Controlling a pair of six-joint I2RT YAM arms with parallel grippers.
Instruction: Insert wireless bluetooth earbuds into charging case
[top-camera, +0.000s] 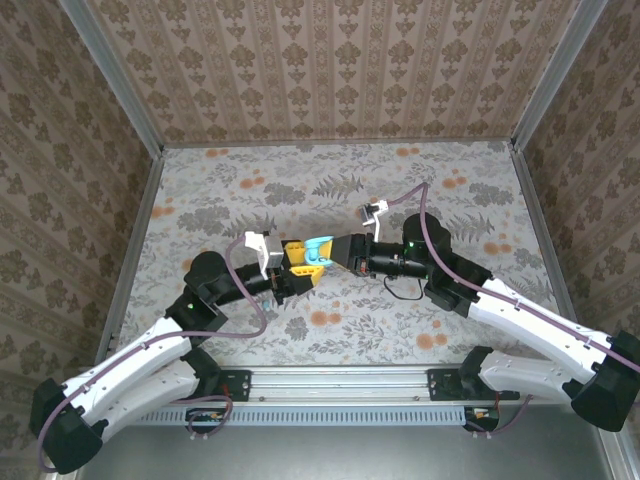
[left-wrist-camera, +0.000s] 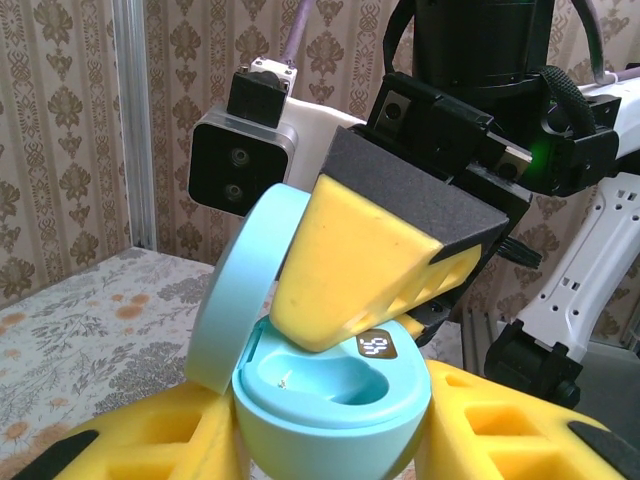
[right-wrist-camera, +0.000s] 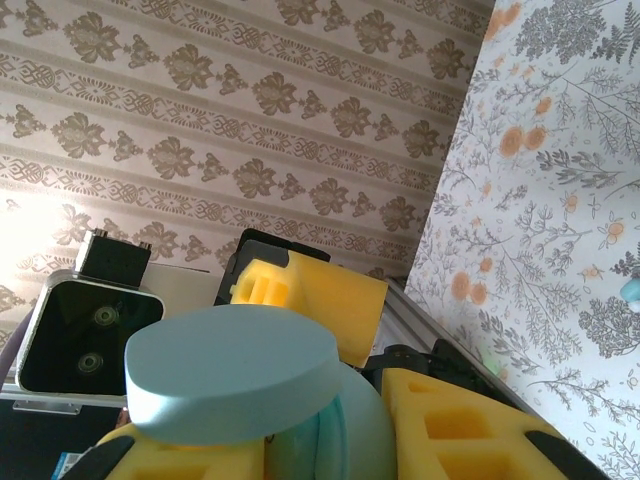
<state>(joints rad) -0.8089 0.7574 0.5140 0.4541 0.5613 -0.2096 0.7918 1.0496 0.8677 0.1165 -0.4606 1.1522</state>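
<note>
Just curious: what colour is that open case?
The round plastic charging case is light teal; left wrist view shows it best.

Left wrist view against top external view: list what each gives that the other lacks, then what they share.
Left wrist: the open teal charging case up close, its hollow, its lid tipped up, a lit display on the rim. Top external: the left arm and right arm from base to wrist, the table's full outline. Shared: the case sitting between the left tool's yellow fingers, with the right tool's finger over its mouth.

Overhead, close opposed wrist views, shared case (left-wrist-camera: 330, 430)
</note>
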